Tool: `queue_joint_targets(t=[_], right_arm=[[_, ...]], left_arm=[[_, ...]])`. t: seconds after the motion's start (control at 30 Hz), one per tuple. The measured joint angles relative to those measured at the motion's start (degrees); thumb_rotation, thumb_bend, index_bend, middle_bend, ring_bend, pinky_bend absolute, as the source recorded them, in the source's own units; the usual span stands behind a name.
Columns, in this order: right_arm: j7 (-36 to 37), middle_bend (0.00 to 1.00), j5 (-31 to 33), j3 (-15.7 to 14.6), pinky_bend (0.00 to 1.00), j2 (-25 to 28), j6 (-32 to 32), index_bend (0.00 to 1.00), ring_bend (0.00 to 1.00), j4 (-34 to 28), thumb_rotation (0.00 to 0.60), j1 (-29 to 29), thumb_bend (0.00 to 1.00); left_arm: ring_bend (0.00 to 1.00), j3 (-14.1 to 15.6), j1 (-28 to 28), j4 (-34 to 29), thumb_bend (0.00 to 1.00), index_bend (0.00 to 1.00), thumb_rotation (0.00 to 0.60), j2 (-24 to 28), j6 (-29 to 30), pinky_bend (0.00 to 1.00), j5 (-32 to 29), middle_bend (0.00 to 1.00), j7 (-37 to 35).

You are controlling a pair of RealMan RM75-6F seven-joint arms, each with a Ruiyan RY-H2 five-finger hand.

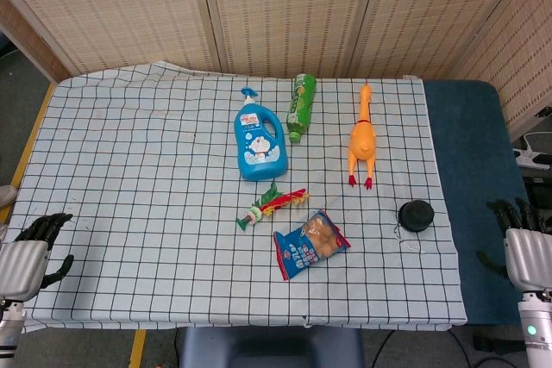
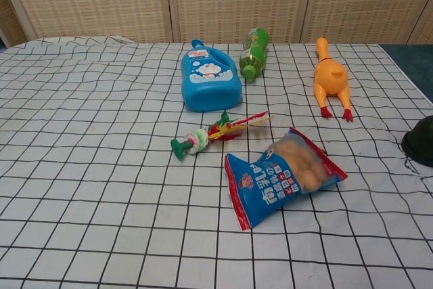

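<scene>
progress: nothing lifted | my left robot hand (image 1: 26, 252) spread, empty, over surface (image 1: 129, 170) edge | right robot hand (image 1: 524, 243) likewise, nearest black disc (image 1: 416, 215) | snack bag (image 1: 309, 246) untouched

The table wears a soft cloth (image 1: 129, 152) with black lines, a bit wrinkly. The blue bottle (image 1: 258, 140) is smooth, shiny plastic. The green bottle (image 1: 301, 105) is shiny plastic too. The orange chicken (image 1: 363, 140) looks like smooth rubber. The snack bag (image 1: 309, 245) is crinkly and glossy. The little black thing (image 1: 416, 215) looks dull. Each hand, left (image 1: 26, 252) and right (image 1: 524, 247), has a dull silver back and black fingers. The wall behind looks like rough woven straw (image 1: 285, 6).
</scene>
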Motion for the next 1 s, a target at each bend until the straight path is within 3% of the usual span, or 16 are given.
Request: queue_joint_targets(t=[0.33, 0.7, 1.0], right_arm=[[3.3, 0.12, -1.2, -1.0, 0.09, 0.1, -5.7, 0.09, 0.00, 3.1, 0.600, 2.1, 0.06], [11.2, 0.09, -4.0, -0.4, 0.08, -5.5, -8.6, 0.03, 0.00, 15.6, 0.600, 5.2, 0.05], [24.3, 0.10, -4.9, -0.5, 0.08, -12.0, -18.4, 0.07, 0.00, 27.7, 0.600, 10.2, 0.05]], left_arm=[[0.14, 0.0, 0.7, -0.7, 0.37, 0.15, 0.600, 0.3, 2.4, 0.35, 1.3, 0.14, -0.4], [0.14, -0.3, 0.7, -0.6, 0.37, 0.16, 0.600, 0.5, 1.9, 0.35, 0.2, 0.14, -1.4], [0.14, -0.4, 1.2, -0.8, 0.37, 0.17, 0.600, 0.7, 3.1, 0.35, 0.8, 0.15, -1.5]])
